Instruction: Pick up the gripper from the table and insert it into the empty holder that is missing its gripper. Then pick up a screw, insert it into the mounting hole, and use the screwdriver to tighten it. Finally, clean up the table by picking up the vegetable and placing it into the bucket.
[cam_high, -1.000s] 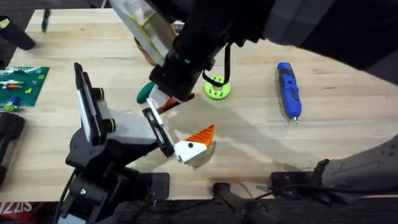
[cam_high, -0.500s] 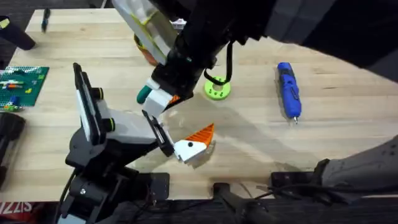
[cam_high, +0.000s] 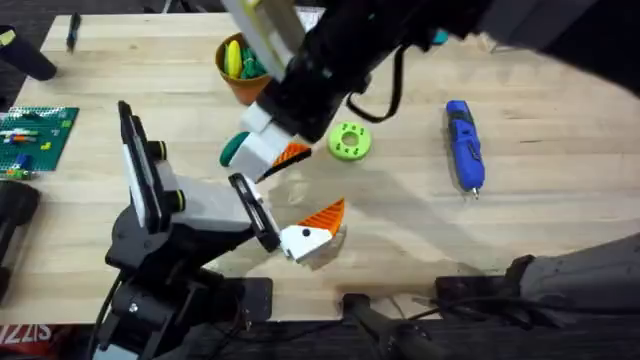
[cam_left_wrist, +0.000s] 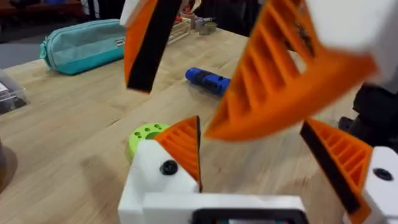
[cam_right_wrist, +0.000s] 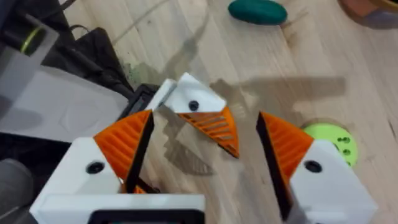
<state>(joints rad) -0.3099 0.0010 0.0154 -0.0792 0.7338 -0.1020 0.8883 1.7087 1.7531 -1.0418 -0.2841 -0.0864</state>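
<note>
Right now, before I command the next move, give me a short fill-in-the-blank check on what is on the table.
1. The screwdriver lying on the table is ____ in colour.
2. The yellow and green toy pieces sit inside the ____, at the far side of the table.
3. The vegetable lies on the ____, outside the bucket.
4. The fingers of the right gripper stand ____, with nothing between them.

Missing words: blue; bucket; table; open
</note>
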